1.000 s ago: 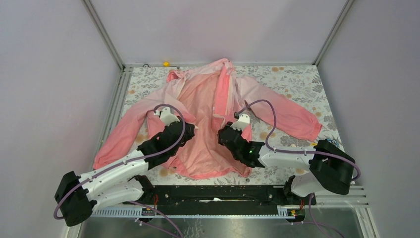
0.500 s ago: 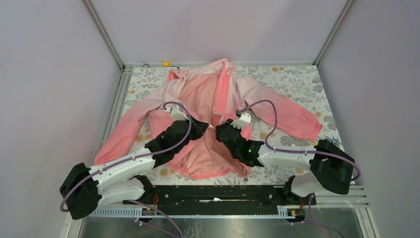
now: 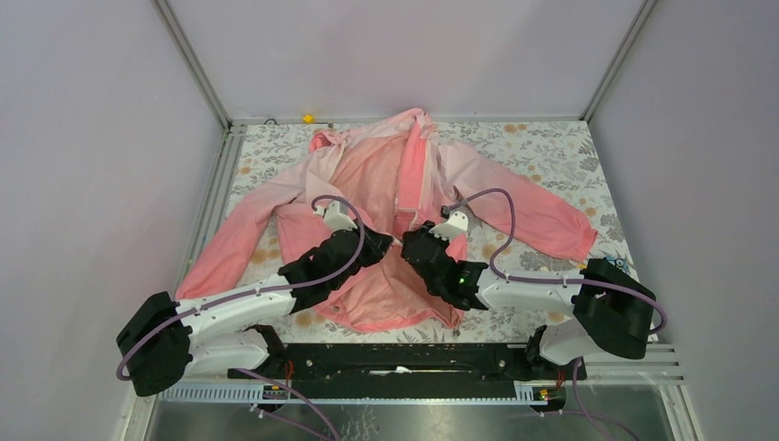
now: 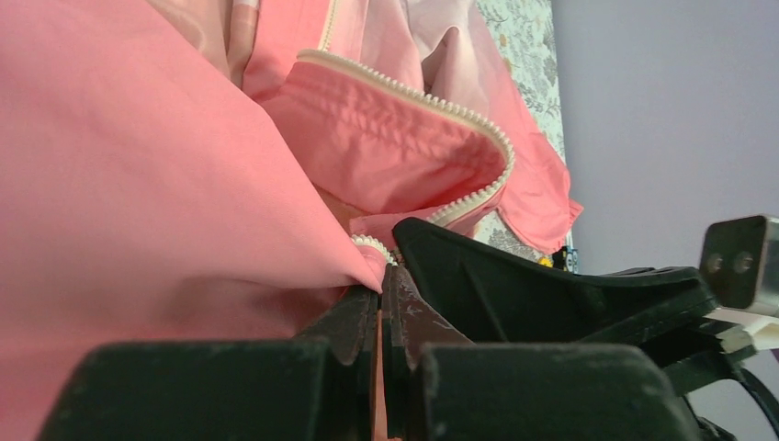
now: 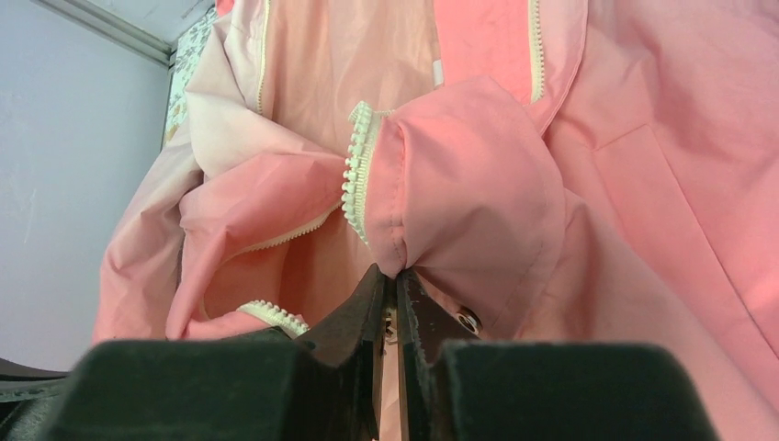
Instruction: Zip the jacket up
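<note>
Because its two fingers are squeezed together, the left gripper point(image 4: 379, 292) has a tight pinch on one front edge of the jacket point(image 3: 363, 170), right by the white zipper teeth point(image 4: 432, 101). The right gripper point(image 5: 395, 276) is pinched shut on the other front edge the same way. Both sit close together over the jacket's lower middle. The jacket lies spread on the flowery table point(image 3: 542, 147), collar far away. I think zipping has not begun: the two rows of teeth are apart and must be joined at the bottom first.
</note>
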Motion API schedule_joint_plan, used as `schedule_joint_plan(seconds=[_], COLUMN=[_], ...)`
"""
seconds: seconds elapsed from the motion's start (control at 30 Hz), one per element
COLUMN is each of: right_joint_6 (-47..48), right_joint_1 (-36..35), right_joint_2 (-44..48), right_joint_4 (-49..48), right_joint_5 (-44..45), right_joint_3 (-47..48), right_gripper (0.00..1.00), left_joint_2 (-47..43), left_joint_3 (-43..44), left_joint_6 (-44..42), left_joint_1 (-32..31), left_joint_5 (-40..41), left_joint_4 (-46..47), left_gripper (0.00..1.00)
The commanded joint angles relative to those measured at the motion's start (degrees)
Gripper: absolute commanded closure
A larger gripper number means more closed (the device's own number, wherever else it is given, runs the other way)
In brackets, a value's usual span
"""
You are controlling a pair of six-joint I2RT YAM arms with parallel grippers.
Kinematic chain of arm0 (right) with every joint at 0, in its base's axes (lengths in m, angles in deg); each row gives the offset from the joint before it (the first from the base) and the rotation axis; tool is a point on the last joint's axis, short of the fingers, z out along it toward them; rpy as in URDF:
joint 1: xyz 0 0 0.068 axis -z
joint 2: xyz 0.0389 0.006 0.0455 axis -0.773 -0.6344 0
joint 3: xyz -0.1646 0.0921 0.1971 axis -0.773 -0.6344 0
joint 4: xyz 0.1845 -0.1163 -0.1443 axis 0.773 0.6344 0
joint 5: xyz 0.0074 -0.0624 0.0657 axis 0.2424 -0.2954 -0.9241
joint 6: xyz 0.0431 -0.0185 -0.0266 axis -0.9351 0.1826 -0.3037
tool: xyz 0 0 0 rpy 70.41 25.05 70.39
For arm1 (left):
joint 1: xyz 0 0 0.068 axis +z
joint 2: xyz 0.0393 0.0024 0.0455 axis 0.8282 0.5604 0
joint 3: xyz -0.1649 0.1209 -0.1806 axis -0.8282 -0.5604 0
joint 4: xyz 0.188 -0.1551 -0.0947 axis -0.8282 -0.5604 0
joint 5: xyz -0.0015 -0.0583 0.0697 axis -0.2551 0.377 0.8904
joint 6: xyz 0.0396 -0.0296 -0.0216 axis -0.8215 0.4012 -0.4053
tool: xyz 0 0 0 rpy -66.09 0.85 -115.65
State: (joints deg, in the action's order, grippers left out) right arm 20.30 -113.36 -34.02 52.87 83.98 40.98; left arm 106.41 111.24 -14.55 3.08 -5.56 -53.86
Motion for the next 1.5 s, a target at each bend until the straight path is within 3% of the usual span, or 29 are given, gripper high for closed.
schedule_joint_plan(seconds=[0.0, 0.5, 1.47], right_joint_6=[-1.2, -0.43, 0.58], right_joint_1=[-0.69, -0.63, -0.64], right_joint_2=[1.09, 1.2, 2.49], right_joint_4=[-0.24, -1.25, -2.15], right_joint_5=[4.8, 3.25, 3.6], right_joint_3=[1.37, 1.02, -0.12], right_gripper=[1.0, 1.0, 1.0], left_joint_2=[0.34, -0.88, 2.67], left_joint_3=[3.46, 3.94, 7.14], left_joint_6=[0.46, 1.82, 1.61], left_joint_1=[-1.2, -3.14, -3.93], left_joint_5=[4.55, 11.29, 12.1], left_joint_4=[0.37, -1.26, -2.77], left_gripper=[1.0, 1.0, 1.0])
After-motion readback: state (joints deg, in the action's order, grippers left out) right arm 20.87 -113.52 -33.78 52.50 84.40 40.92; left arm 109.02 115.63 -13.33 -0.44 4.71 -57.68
